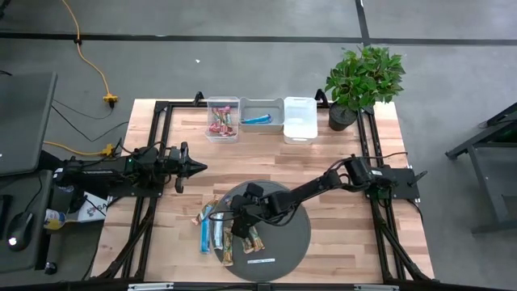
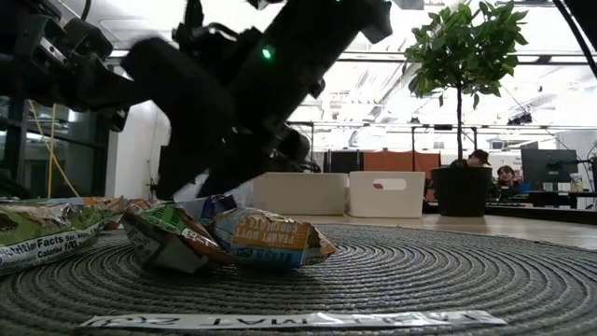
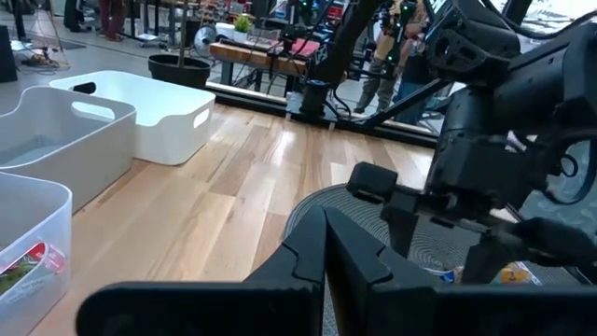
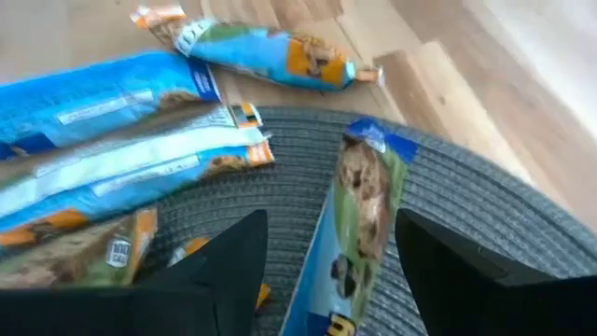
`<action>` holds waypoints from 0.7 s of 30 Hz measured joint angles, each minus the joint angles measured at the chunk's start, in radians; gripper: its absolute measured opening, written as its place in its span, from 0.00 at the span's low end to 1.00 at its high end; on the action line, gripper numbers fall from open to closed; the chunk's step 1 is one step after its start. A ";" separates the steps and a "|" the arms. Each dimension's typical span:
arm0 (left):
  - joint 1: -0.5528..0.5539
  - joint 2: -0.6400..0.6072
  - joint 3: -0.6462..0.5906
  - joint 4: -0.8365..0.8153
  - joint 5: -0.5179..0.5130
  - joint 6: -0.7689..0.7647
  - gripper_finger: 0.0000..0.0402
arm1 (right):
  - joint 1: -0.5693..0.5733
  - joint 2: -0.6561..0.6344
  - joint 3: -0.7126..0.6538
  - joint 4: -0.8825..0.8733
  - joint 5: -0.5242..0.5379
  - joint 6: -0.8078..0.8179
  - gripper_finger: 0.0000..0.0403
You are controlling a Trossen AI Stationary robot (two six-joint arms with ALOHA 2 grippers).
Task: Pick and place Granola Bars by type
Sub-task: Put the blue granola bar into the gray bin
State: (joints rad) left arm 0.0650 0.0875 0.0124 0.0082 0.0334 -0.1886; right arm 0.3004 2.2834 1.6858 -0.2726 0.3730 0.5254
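Several granola bars lie flat at the left edge of the round dark mat (image 1: 283, 230), some half on the wood: blue ones (image 1: 212, 235), a brown-green one (image 1: 254, 240) and one (image 1: 202, 213) on the wood. My right gripper (image 4: 331, 233) hovers open over this pile, slanting down. A blue-green bar (image 4: 359, 210) lies on the mat between its fingers, apart from both. My left gripper (image 1: 198, 167) waits shut over the table's left side, away from the bars.
Three bins stand at the far edge: a clear one (image 1: 223, 129) with red bars, a grey one (image 1: 261, 109) with a blue bar, and a white one (image 1: 300, 129). A potted plant (image 1: 359, 77) is at the far right. A white label strip (image 1: 260, 261) lies on the mat's near side.
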 joint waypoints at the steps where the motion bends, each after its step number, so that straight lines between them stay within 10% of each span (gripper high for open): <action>1: 0.000 0.000 0.000 0.000 0.000 0.000 0.00 | 0.000 0.002 -0.001 -0.006 0.000 -0.004 0.55; 21: 0.000 0.000 0.000 0.000 0.000 0.000 0.00 | -0.013 0.059 0.000 0.040 -0.012 -0.029 0.54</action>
State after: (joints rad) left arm 0.0650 0.0875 0.0124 0.0086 0.0334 -0.1884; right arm 0.2874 2.3425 1.6859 -0.2325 0.3613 0.4961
